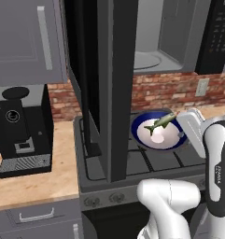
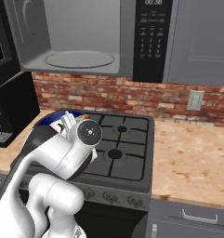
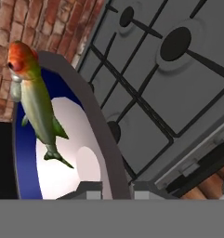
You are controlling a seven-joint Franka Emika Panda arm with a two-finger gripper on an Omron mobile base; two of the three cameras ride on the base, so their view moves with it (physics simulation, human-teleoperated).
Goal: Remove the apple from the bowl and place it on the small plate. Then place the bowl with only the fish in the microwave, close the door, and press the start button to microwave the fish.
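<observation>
Now the gripper [image 3: 114, 188] is pinched on the rim of the bowl [image 1: 141, 122], which sits over the stove [image 2: 127, 139] with the fish [image 1: 160, 123] inside. Lift it level, clear the open door [image 1: 115, 84], and slide it onto the microwave [image 2: 85, 37] turntable [image 2: 79, 59].

Flat, even light fills the kitchen, with no single lamp to trace it to and no glare. The worktop [image 2: 192, 158] and brick wall [image 2: 132, 100] look soft and slightly smeared, their textures low in detail. Inside the microwave [image 2: 76, 37] the cavity is evenly grey. The open door [image 1: 109, 84] reads as a dark slab. Close up, the bowl [image 3: 97, 121] and fish [image 3: 36, 102] show sharp edges, faint shading, no blur.
</observation>
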